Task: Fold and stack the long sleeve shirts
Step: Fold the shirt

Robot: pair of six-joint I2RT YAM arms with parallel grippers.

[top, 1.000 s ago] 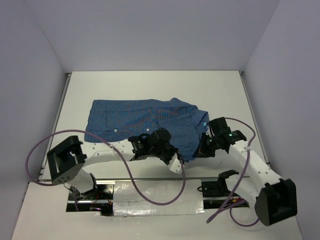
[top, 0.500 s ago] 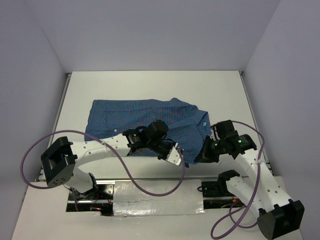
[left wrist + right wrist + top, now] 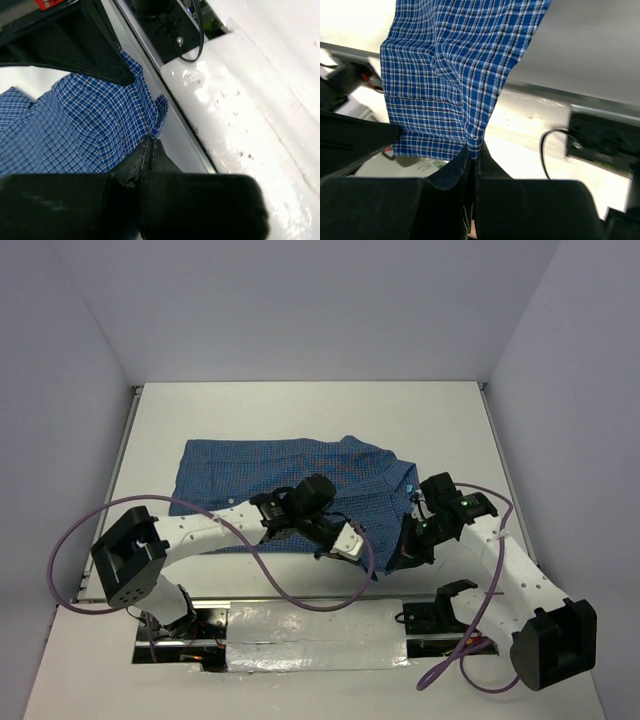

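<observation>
The long sleeve shirt (image 3: pixel 260 472), blue finely checked cloth, lies spread on the white table (image 3: pixel 300 410) with its collar end to the right. My left gripper (image 3: pixel 362 552) is shut on the shirt's near right edge; in the left wrist view the jaws (image 3: pixel 151 142) pinch a fold of the checked cloth (image 3: pixel 75 120). My right gripper (image 3: pixel 402 552) is close beside it, to the right. In the right wrist view its jaws (image 3: pixel 476 150) are shut on a hanging corner of the shirt (image 3: pixel 455 65), lifted off the table.
A metal rail (image 3: pixel 185 130) and a silver taped strip (image 3: pixel 300 625) run along the table's near edge, with the black arm mounts (image 3: pixel 440 605) on it. Purple cables (image 3: pixel 300 602) loop from both arms. Pale walls close in the left, far and right sides.
Both grippers stay shut on the shirt's near right edge. The left gripper has hardly moved; the right gripper has shifted a little nearer, its arm swinging out and back.
</observation>
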